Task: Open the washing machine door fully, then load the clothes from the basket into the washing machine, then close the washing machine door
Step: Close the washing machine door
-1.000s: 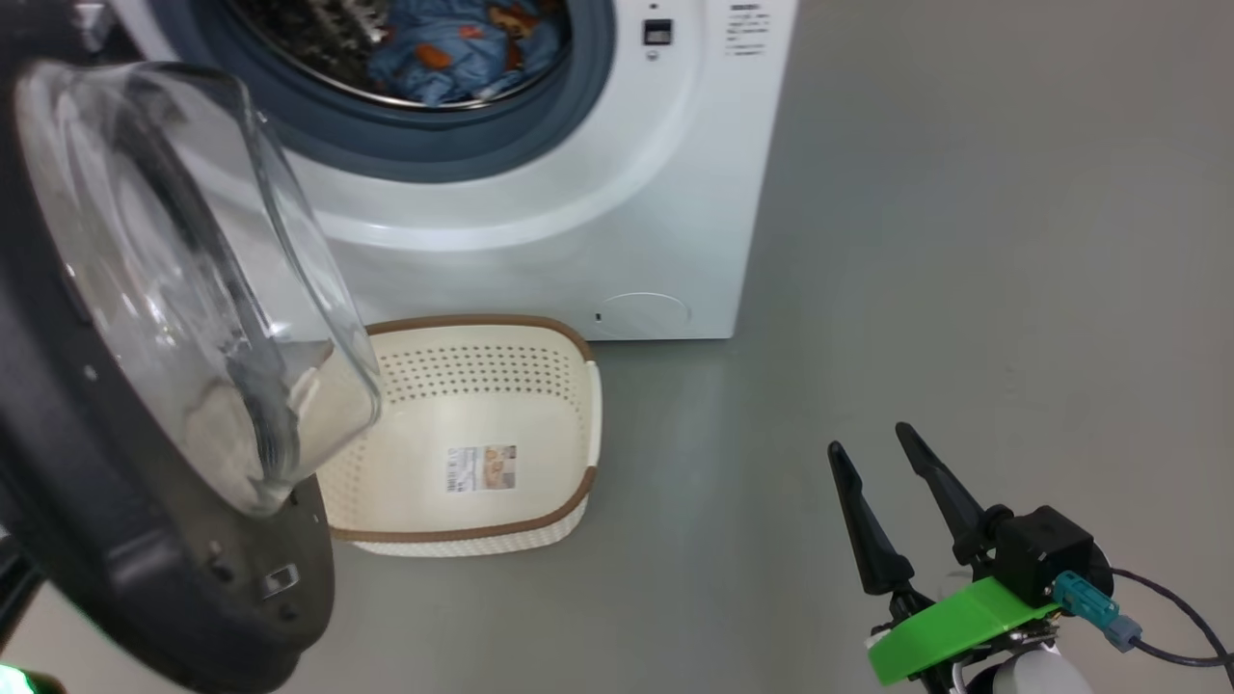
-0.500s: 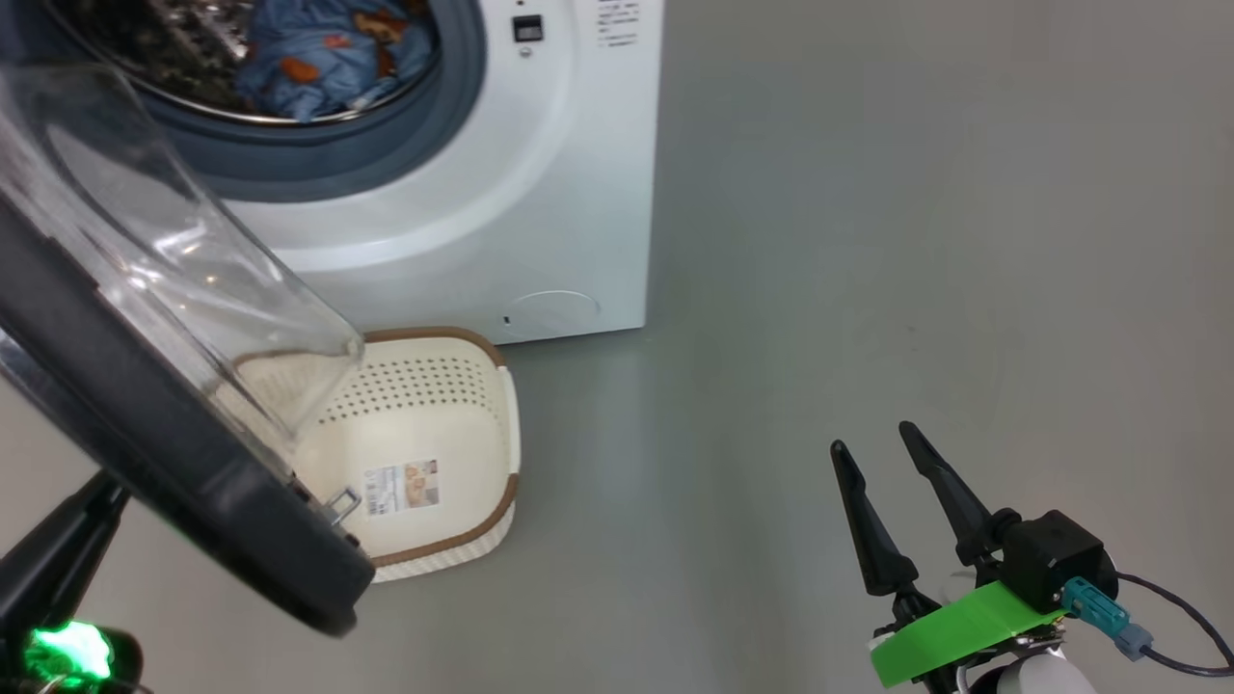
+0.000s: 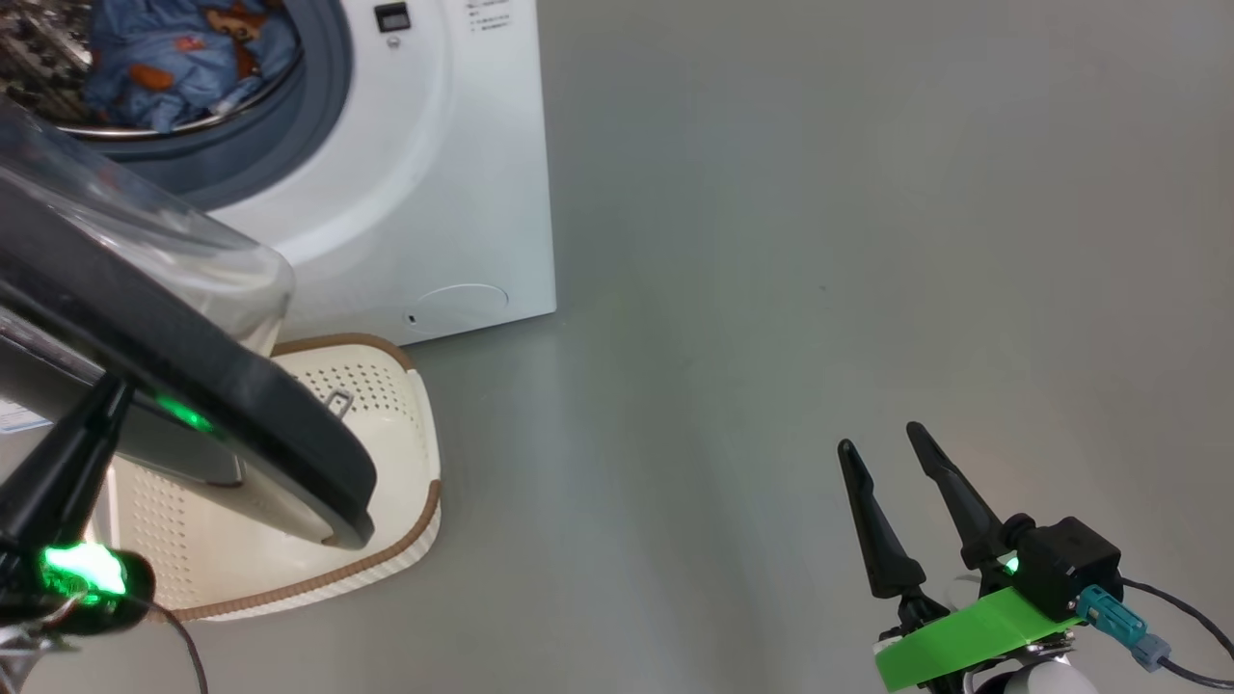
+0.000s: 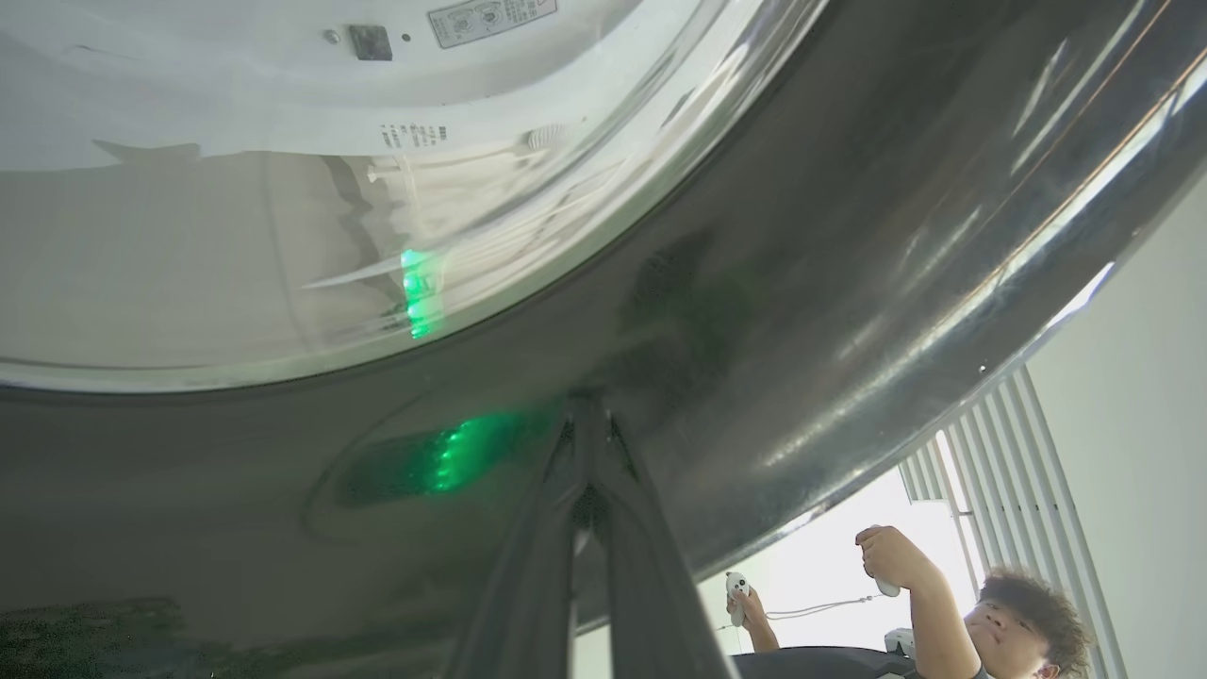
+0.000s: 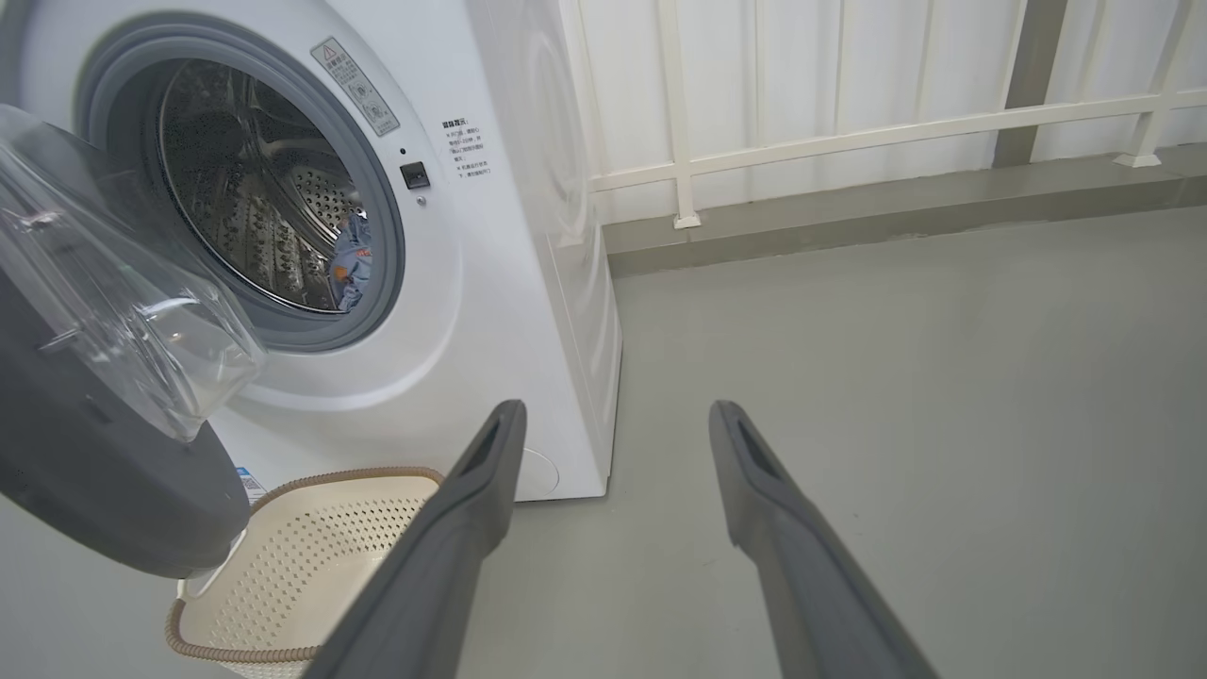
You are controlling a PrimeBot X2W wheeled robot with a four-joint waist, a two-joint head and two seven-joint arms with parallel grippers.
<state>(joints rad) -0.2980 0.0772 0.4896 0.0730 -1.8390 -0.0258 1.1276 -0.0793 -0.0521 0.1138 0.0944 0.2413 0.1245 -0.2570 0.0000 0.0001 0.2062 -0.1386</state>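
Pushing the washing machine door (image 3: 251,405) toward the washing machine (image 3: 453,145) with the left claw (image 4: 586,420), pressed together into one point and set tip-first against the door's outer face. Judged as the closing step: clothes (image 3: 183,58) lodged inside the drum (image 5: 273,207), basket (image 3: 410,434) bare on the floor (image 3: 771,241) beneath the half-swung door.

To do well: press near the free edge, far from the hinge; follow the arc rather than driving straight; guard against sliding off the slick curved rim; finish with a firm push until latched. Holding the right claw (image 3: 880,439) spread wide and empty, high over the floor, well apart from the machine.

Materials:
- glossy black plastic rim around a bulging clear glass bowl (image 3: 145,251)
- white boxy cabinet, smooth
- perforated steel drum
- grey-blue rubber gasket (image 3: 323,77)
- soft light blue printed fabric, crumpled
- cream perforated plastic, brown woven-look rim, rounded rectangle
- smooth grey floor
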